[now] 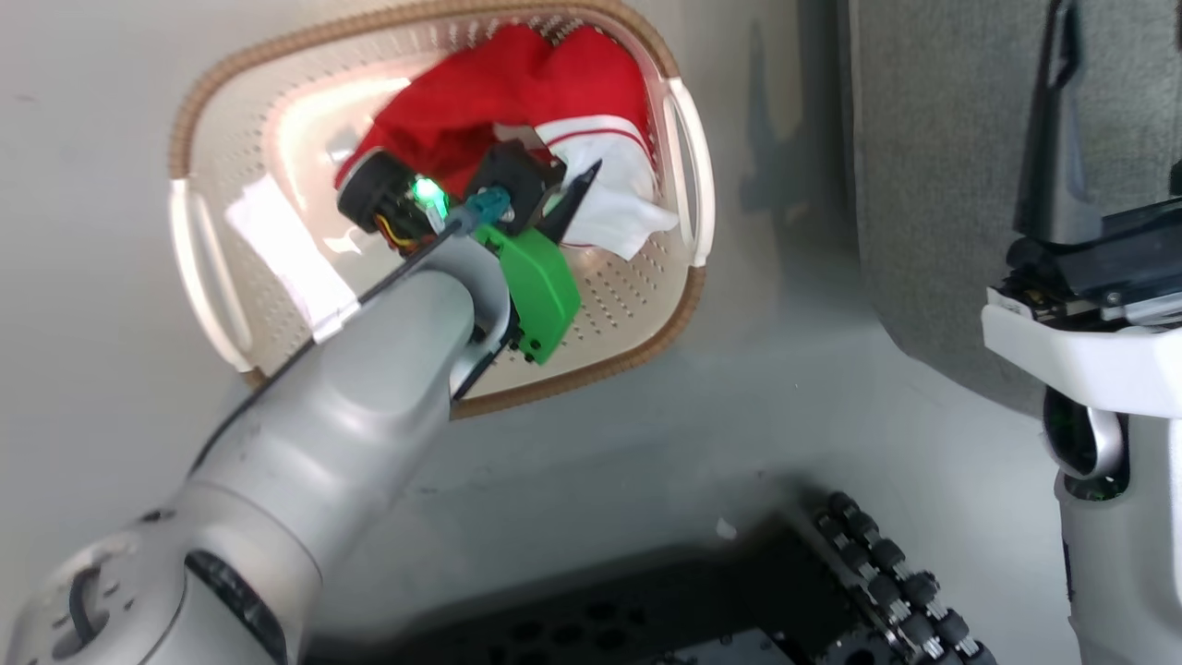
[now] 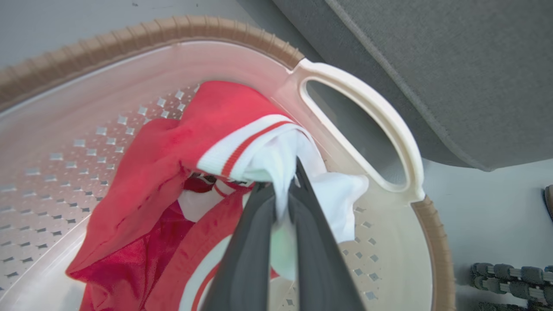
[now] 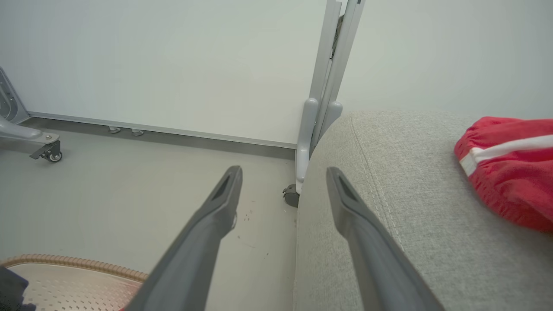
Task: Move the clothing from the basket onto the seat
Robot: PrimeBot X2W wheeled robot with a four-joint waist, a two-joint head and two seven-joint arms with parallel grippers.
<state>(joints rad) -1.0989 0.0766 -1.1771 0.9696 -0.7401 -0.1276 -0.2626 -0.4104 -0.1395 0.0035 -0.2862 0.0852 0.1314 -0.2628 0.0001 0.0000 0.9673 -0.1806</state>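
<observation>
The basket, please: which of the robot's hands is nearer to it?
Left. The left hand is inside the basket, shut on the clothing; the right hand is open by the seat, outside it.

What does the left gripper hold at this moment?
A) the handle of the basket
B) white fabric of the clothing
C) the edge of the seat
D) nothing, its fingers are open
B: the left gripper is closed on the white fabric of the clothing in the basket.

A grey upright post (image 3: 332,65) on a caster (image 3: 291,195) stands at twelve o'clock, a wheeled leg (image 3: 26,134) at nine o'clock, both on pale floor (image 3: 129,190).
</observation>
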